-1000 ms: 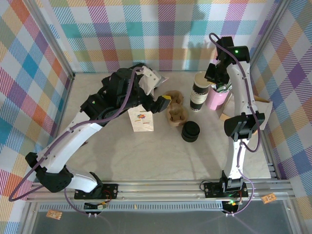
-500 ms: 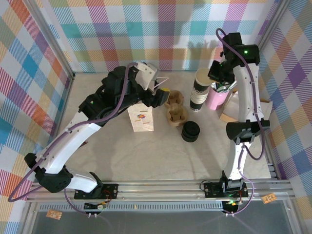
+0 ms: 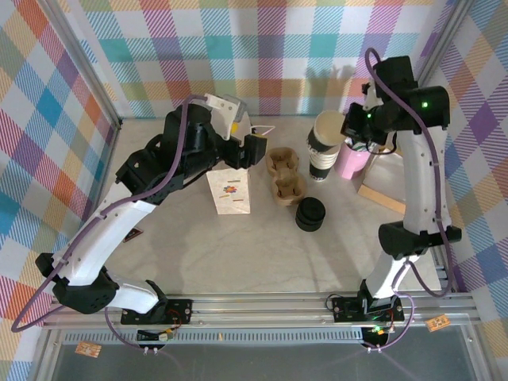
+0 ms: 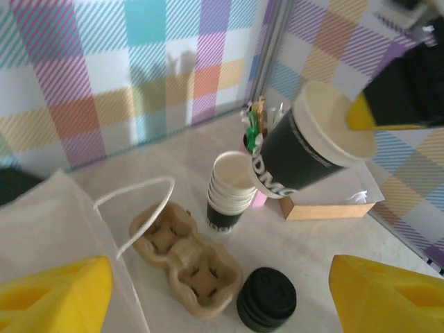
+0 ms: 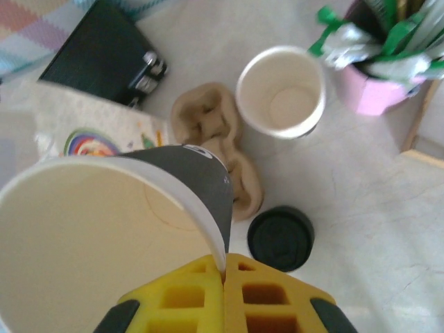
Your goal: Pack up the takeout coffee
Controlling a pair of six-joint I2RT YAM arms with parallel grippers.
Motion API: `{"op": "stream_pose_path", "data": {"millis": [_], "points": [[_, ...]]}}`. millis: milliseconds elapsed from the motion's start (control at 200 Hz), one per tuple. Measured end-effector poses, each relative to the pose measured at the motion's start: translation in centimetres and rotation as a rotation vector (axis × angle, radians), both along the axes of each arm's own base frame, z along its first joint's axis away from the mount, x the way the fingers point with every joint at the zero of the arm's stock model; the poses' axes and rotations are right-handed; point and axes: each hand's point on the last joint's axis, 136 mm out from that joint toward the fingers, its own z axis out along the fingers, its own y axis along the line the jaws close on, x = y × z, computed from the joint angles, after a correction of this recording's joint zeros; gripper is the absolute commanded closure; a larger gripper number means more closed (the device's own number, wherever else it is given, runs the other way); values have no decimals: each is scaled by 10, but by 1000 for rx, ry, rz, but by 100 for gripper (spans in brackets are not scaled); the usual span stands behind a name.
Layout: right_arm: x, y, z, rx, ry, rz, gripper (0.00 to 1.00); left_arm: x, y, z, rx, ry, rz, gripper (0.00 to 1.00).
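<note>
Toward the far right corner of the table (image 3: pixel 238 262), I see my right gripper (image 5: pixel 223 267) pinched onto the rim of the takeout coffee cup (image 4: pixel 305 156). It holds the cup tilted and off the surface, just above the stack of cups (image 4: pixel 229 191), beside the pink cup (image 3: pixel 352 163) of sticks. My left gripper (image 3: pixel 255 152) hangs spread wide with nothing between its fingers, over the white paper bag (image 3: pixel 228 193) near the far edge. Between bag and cups lie the pulp carrier (image 3: pixel 286 176) and the black lids (image 3: pixel 311 213).
</note>
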Motion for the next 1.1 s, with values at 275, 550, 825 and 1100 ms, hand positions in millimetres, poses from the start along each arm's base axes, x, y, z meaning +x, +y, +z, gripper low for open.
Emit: {"op": "stream_pose_path", "data": {"millis": [275,550,825,1100], "points": [[-63,54,-24,-50,86,216,100,-20,24,-28,-56,152,76,28],[-134,65,-94,-172,258,386,100,-46,47,-73,-71,252,105,31],[-153,79,-169,-215,359,465,100,-60,59,-141,-17,369,148,34],[-134,102,-206,-211,314,506,100,-69,76,-168,-8,399,200,34]]}}
